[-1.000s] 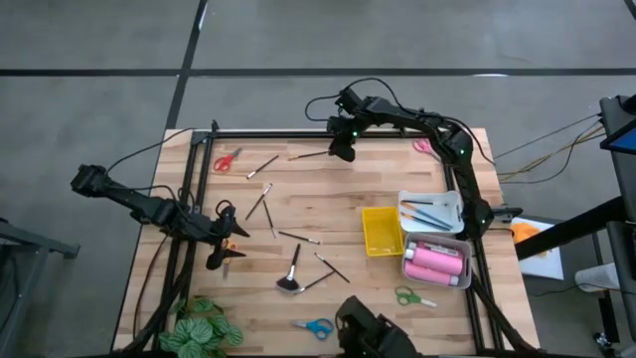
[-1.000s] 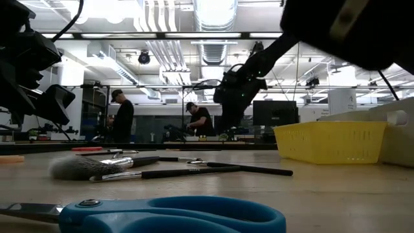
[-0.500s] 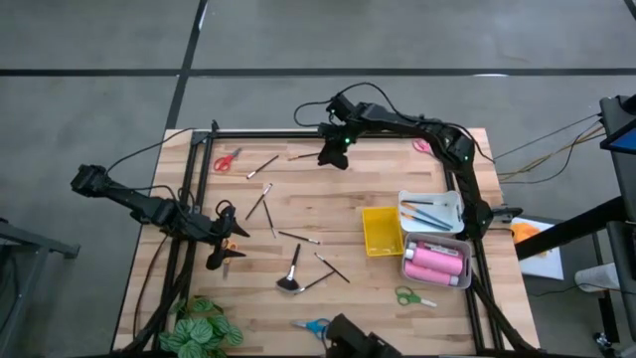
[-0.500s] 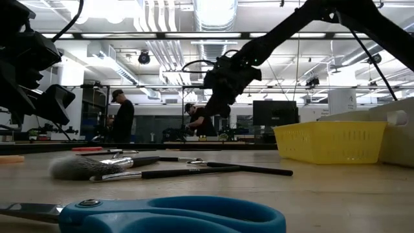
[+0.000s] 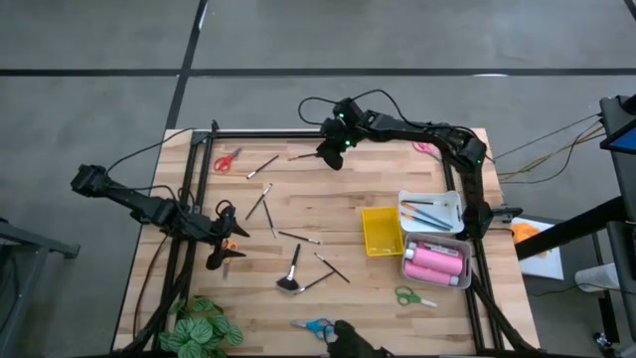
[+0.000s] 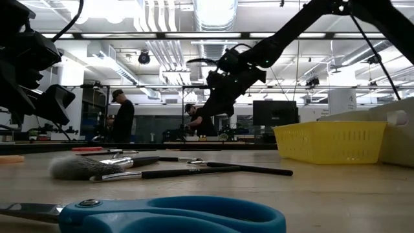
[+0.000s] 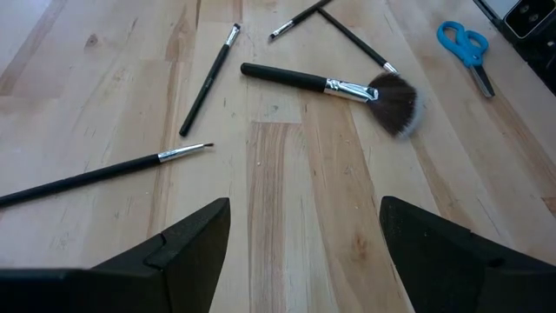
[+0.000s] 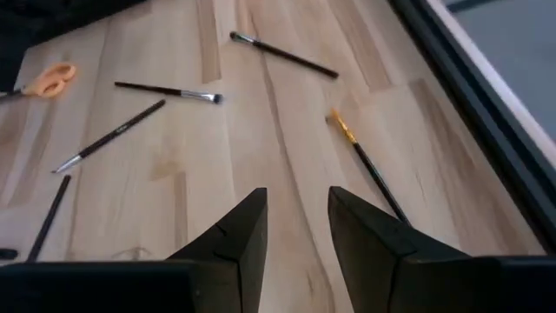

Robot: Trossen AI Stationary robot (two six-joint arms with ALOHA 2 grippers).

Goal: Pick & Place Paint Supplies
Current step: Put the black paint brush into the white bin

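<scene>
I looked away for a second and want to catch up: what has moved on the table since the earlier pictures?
The right gripper swung leftward along the table's far edge and now hangs over the thin brush there, fingers slightly apart and empty. Nothing was taken hold of or let go. The left gripper, open, stayed where it was, and the brushes, scissors, trays and bottles lie as before.
</scene>
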